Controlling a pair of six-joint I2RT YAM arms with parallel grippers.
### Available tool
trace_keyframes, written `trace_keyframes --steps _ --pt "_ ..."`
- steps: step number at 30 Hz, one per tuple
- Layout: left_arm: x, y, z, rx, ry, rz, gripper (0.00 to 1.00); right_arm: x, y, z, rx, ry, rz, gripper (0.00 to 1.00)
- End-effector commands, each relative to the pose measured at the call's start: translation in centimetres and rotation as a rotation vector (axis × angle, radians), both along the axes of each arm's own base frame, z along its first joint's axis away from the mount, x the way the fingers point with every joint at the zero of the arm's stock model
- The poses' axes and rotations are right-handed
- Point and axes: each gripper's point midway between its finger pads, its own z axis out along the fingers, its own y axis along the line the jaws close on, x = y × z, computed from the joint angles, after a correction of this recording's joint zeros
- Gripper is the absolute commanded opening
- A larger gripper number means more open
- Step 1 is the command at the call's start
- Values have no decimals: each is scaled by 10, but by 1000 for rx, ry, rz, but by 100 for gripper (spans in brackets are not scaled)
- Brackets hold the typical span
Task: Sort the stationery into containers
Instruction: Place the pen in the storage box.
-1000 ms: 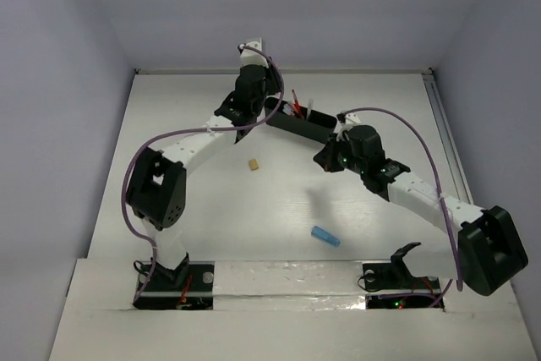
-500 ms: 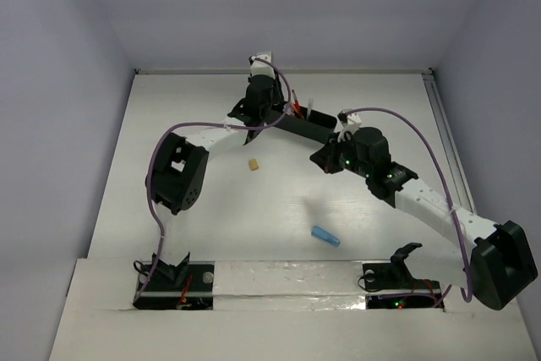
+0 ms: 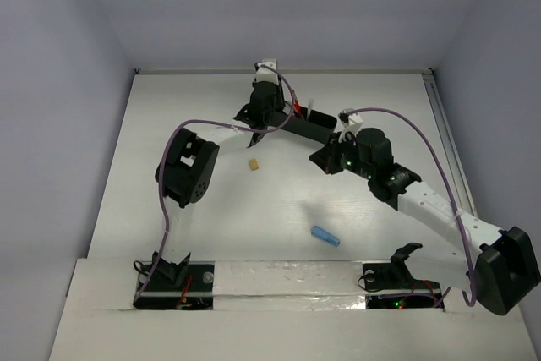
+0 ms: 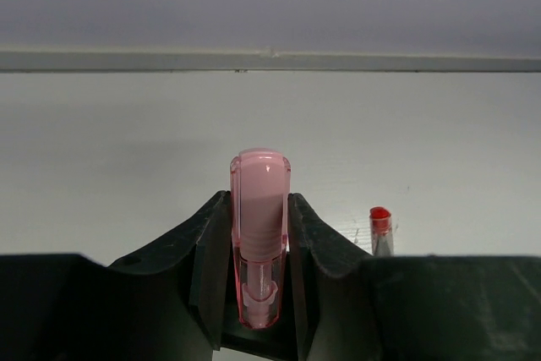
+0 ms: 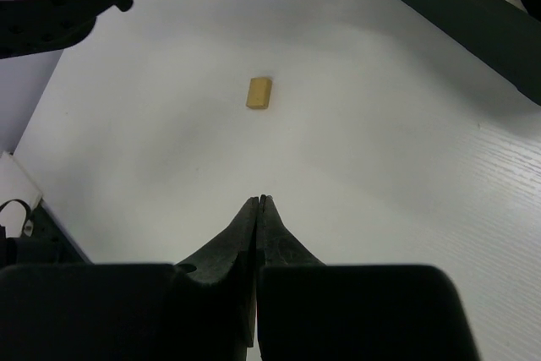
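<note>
The left gripper [image 4: 259,200] has its jaws clamped on a stubby pink capsule [image 4: 259,238], which stands upright between them with its rounded end on top. In the left wrist view a red pen [image 4: 380,219] shows its tip just right of the jaws, at centre right of the frame.

Seen from above, the left arm has swung over the last second. Its elbow has risen from the left middle of the frame towards the centre, and its wrist has slid right and slightly down. The wrist now sits at the upper-left end of the long black tray [image 3: 308,130]. Whether the capsule is over the tray itself cannot be told.

The right gripper [image 5: 258,202] has its jaws pressed together with nothing between them. It hovers above the bare tabletop [image 3: 211,226], just below the tray's right end, and has hardly shifted. Its arm's elbow has dropped further into the lower right corner of the top view.

A tan eraser [image 3: 253,163] lies on the tabletop below the tray's left end, where it lay a second ago. In the right wrist view it sits ahead of the shut jaws and well apart from them. A blue capsule [image 3: 325,236] lies alone low in the centre of the top view, also unmoved.
</note>
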Motion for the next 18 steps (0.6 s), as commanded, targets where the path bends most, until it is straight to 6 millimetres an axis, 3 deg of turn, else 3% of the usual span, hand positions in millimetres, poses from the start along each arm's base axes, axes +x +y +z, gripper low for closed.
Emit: trace_keyframes --steps 1,4,11,14,18 --pt "8 -1 28 -27 -81 8 5 -3 7 22 36 -47 26 0" --pt "7 -1 26 -27 -77 3 12 -4 9 22 33 -48 30 0" --pt "0 1 31 -47 -83 -3 54 0 11 14 20 -36 30 2" --pt "-4 4 48 -63 -106 -1 65 1 16 9 8 -27 43 6" --pt "-12 9 92 -95 -167 -4 70 3 24 1 -9 -6 65 12"
